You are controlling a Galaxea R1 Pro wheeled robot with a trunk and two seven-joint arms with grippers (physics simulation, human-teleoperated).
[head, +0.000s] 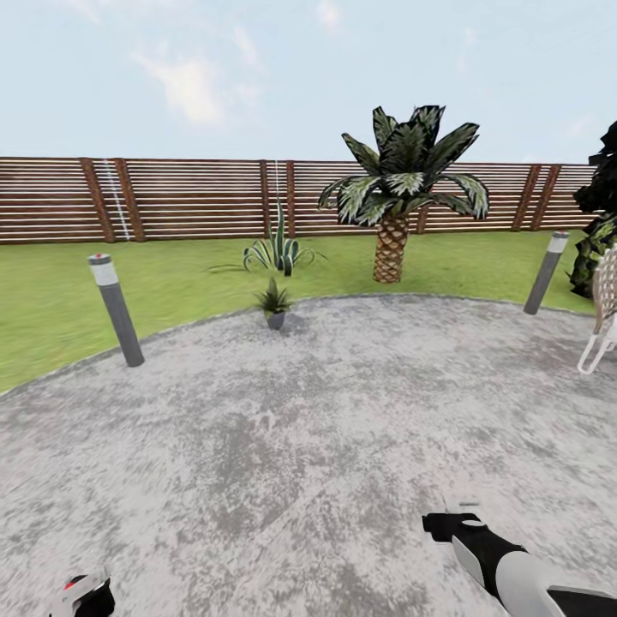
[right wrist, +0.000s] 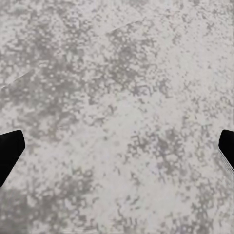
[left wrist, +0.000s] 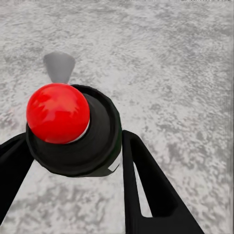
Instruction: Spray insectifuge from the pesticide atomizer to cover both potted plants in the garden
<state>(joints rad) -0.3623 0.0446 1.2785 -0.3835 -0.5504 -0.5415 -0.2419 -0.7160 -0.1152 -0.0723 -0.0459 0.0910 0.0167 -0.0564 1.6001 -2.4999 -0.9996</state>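
Currently left end effector (left wrist: 73, 161) clamps pesticide atomizer (left wrist: 73, 129); right end effector (right wrist: 117, 151) spread wide, empty, above paving (head: 308, 428).

One palm (head: 396, 199) stands on the lawn (head: 51, 300), with one agave (head: 276, 250) near it and one small potted plant (head: 274, 302) at the edge of the paving (head: 300, 428), making three plants in the open ground, plus one dark bush (head: 600, 206) at the right edge. There are two short grey posts (head: 116, 310), one at each side of the paving, one wooden fence (head: 171, 199) along the back, and part of one white chair (head: 602, 317). Two tools are in view, the left tool (left wrist: 73, 161) closed around the one red-capped sprayer (left wrist: 66, 126), the right tool (right wrist: 117, 151) with fingers spread wide.
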